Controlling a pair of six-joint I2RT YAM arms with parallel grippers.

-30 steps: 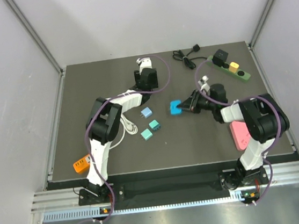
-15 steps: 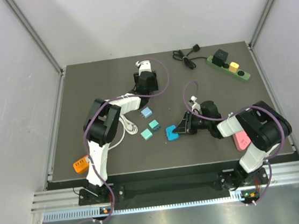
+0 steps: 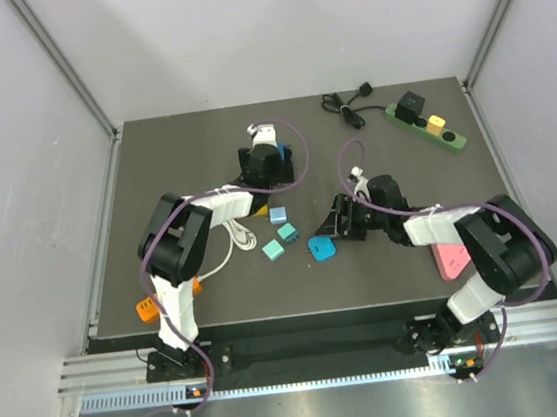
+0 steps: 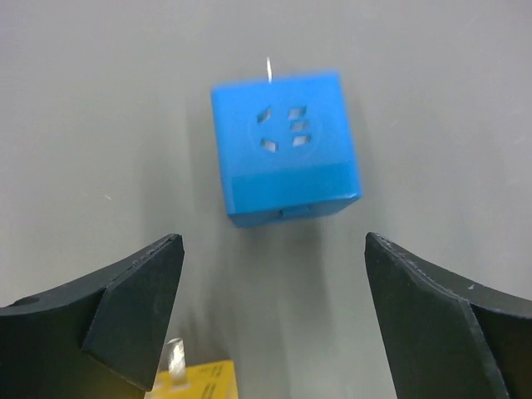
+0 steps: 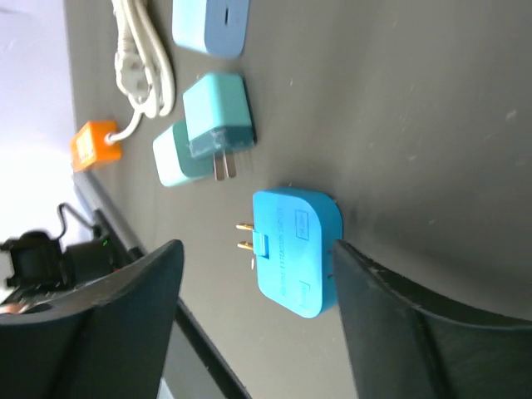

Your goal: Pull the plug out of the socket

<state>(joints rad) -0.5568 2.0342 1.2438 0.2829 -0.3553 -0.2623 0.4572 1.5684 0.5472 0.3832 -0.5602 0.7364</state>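
**mk_77:** Both pincers look released to me. The left gripper (image 4: 270, 249) is spread wide over a bright blue cube adapter (image 4: 285, 145) lying on the table (image 3: 169, 171). Neither finger touches it, and a yellow bit (image 4: 204, 381) pokes in at the bottom of that wrist view.

**plugfan:** Yep, same for the right gripper (image 5: 256, 253) — jaws apart, with a flat blue plug adapter (image 5: 293, 249) lying between them, two brass prongs showing. One finger sits right at its edge, can't tell if it's touching. A teal adapter (image 5: 218, 112) and a paler one (image 5: 170, 154) lie near it.

**mk_77:** And the socket?

**plugfan:** The socket (image 3: 428, 126) is way off in the far right corner of the table, lying at an angle, well apart from both arms. A black plug (image 3: 409, 108) is seated at its far end with a yellow plug (image 3: 435, 123) just beside it — the black cable (image 3: 347, 105) is bunched up to the left.
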